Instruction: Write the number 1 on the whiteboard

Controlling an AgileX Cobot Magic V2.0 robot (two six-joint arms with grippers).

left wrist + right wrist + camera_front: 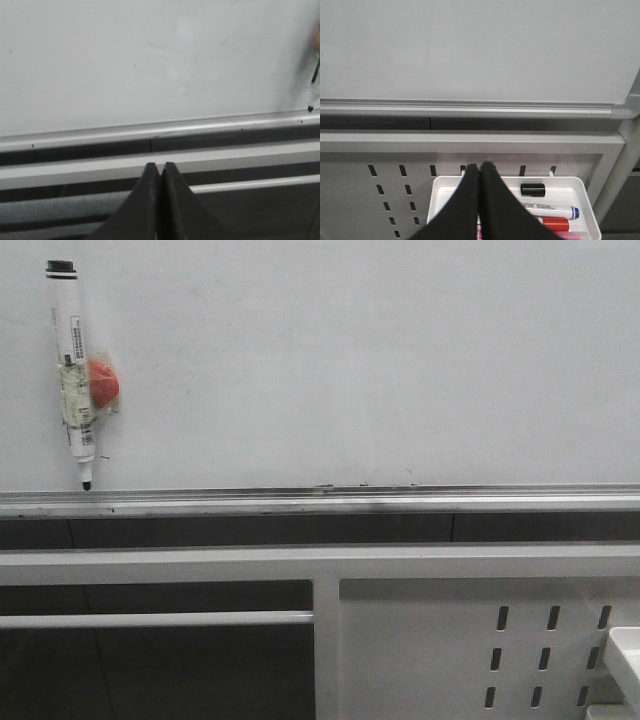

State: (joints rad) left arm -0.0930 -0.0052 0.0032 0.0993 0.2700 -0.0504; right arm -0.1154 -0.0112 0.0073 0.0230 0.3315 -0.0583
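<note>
Glossy and bare, the whiteboard (380,360) fills the wall ahead; no number 1 shows on it. At its left a black marker (72,370) hangs upright, tip just above the silver rail (400,502). Below, my left gripper (160,172) is clenched on nothing. My right gripper (481,172) is likewise pressed closed over a white tray (582,192) of markers.

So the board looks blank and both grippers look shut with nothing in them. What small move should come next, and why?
Probably open the left gripper and start it toward the marker fixed to the whiteboard, tip down near the rail. No stroke is on the board yet. The right gripper hangs over the tray of spare markers on the other side.
</note>
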